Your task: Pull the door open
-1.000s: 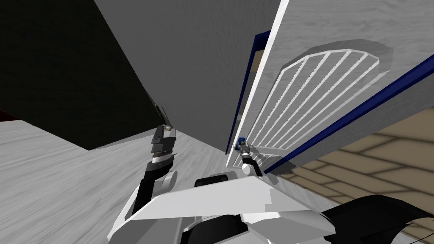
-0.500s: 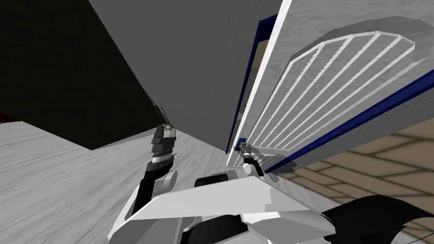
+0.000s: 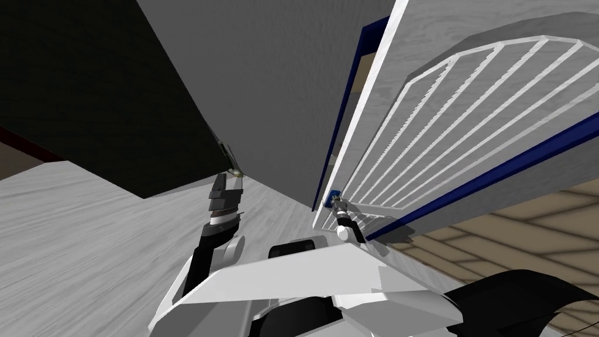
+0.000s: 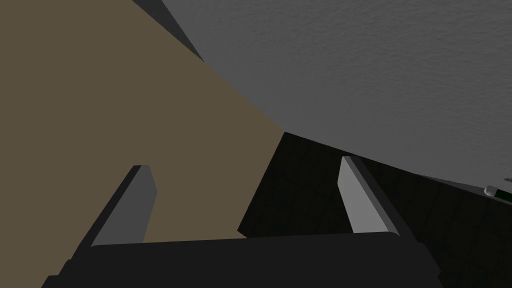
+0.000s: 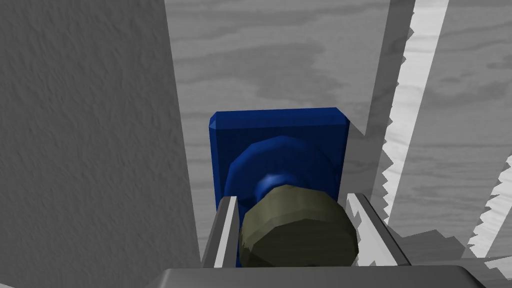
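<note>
Gripping a rounded, faceted olive knob: right end effector, its two thin blade fingers clenched on the knob's sides. Knob mounted on a round blue collar and a rectangular blue backplate, at the left edge of the door. Door: grey wood-grain panel with an arched grille of slim white bars, on the right, ajar from a blue frame. Textured grey wall to its left. Left end effector: released, fingers apart, well left of the door.

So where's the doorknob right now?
It's on my right: the round olive knob sits on a blue plate at the grey door's edge, clamped between the right gripper's two fingers, as the right wrist view shows.
</note>
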`<state>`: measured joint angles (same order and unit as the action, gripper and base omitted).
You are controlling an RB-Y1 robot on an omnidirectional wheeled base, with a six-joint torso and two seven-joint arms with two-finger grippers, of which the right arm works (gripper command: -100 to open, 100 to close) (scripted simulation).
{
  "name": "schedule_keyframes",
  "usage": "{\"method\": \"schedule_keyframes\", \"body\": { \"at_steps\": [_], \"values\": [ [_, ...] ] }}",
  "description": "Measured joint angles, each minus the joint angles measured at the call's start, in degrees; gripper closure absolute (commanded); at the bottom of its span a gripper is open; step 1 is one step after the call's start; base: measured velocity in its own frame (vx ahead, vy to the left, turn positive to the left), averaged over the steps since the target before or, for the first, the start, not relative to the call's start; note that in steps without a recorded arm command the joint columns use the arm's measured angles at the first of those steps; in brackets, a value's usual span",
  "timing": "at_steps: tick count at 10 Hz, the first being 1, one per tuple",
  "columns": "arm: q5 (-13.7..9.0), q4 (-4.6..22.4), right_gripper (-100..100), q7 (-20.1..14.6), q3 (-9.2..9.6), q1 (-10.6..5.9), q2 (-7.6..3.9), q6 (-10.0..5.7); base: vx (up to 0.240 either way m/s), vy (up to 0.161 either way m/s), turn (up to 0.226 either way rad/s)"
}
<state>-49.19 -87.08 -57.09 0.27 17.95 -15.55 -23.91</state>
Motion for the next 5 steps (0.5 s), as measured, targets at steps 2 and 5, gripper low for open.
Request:
{"method": "schedule_keyframes", "body": {
  "at_steps": [2,5],
  "values": [
    [-0.2,0.5,100,-1.7,0.98,-0.06,-1.69,-0.47,-0.265,-0.069,0.245],
    [-0.6,1.2,100,-4.7,2.47,0.15,-4.63,-0.94,-0.257,-0.065,0.247]
  ]
}}
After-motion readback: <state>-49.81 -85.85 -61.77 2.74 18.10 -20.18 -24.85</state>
